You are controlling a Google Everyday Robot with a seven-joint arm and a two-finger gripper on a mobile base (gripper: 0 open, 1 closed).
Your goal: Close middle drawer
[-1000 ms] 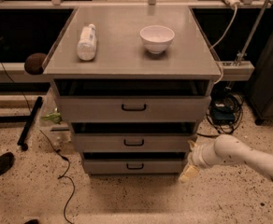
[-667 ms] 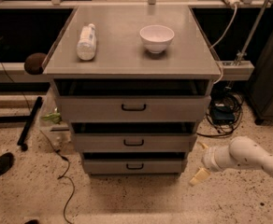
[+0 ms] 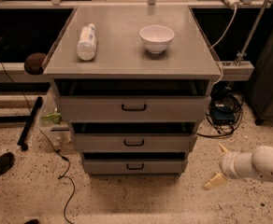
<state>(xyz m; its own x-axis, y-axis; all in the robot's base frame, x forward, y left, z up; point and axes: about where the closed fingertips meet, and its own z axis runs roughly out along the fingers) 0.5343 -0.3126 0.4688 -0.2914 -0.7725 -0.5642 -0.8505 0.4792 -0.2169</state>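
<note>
Speckled floor (image 3: 127, 199) holds a grey cabinet (image 3: 122, 59) with three drawers. Its middle drawer (image 3: 134, 143) sticks out a bit, so it looks not shut yet. Low on the right, the gripper (image 3: 218, 166) is spread wide, holding nothing, well apart from it. The push is left to do.

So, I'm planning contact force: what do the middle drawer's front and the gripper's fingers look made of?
The middle drawer front looks like matte grey painted metal or laminate: flat, even, no grain. The gripper, open, low and right of the cabinet, apart from it, has pale yellowish fingers, probably plastic or rubber: dull, no shine.
</note>
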